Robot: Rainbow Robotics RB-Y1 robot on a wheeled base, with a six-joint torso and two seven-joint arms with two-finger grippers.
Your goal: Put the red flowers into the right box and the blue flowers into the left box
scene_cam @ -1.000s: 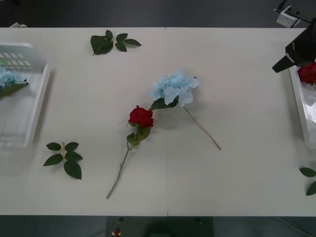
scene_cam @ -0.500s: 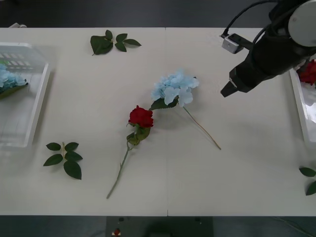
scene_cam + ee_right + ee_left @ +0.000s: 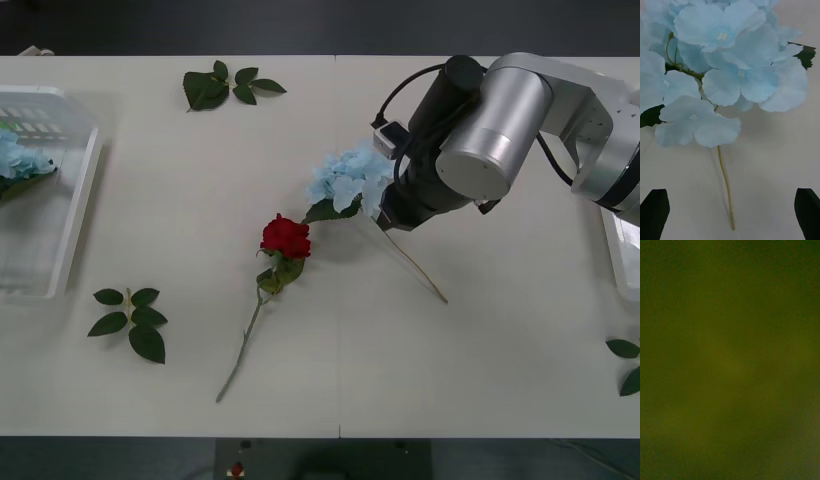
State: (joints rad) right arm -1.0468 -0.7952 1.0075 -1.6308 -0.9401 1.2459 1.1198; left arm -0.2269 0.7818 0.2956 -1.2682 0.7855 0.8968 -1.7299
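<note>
The white table [image 3: 480, 360] spreads across the front view, and over its middle-right reaches the right arm [image 3: 495, 125], a big silver-and-black cylinder slanting in from the right edge, wrist pitched down toward the table. The right gripper [image 3: 730, 210] is poised over the loose blue flower [image 3: 350, 180], black fingers [image 3: 655, 206] set wide apart at either side of the thin stem, nothing between them but bare table and that stem. They grip nothing. From the wrist camera the pale-blue petals fan out close ahead, dark leaves peeking behind, the stem running straight down between the two fingertips.

At the left edge sits the left box [image 3: 70, 215], slatted base showing, with a second blue flower [image 3: 15, 160] lying at its far end. At the right edge, a sliver of the right box [image 3: 618, 255] pokes out beneath the arm.

Mid-table, the red flower [image 3: 286, 237] lies just beside the blue head, its stem trailing toward the near edge.

Smaller bits: a leaf sprig [image 3: 225, 86] at the far side, another sprig [image 3: 132, 320] near the left box, and leaves [image 3: 628, 362] at the right edge.

No legible writing anywhere.
</note>
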